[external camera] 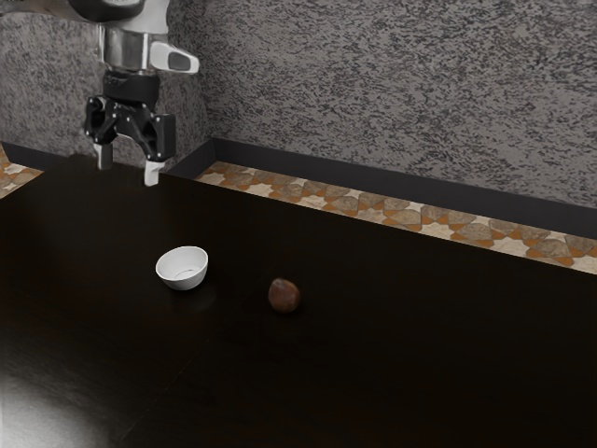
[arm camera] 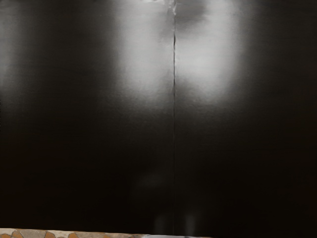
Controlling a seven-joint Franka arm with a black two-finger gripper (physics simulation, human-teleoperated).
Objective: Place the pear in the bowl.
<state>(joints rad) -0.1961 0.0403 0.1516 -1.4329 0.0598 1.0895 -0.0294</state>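
1. Pear (external camera: 284, 296), reddish-brown and rounded, lies on the dark table (external camera: 401, 355), outside the white bowl (external camera: 183, 283) and a little apart from it, toward the exterior view's right.
2. The gripper (external camera: 129, 164) is wide, holding nothing, its fingers well above the tabletop and away from both things.
3. Likely trouble: the pear's curved sides could make it roll if one finger touches first, or slip out if pinched off its middle.
4. A low carry could clip the bowl's rim and push or tip it; an early release could drop the fruit outside.
5. No brand, label or lettering can be read on pear, bowl or arm (external camera: 126, 47).
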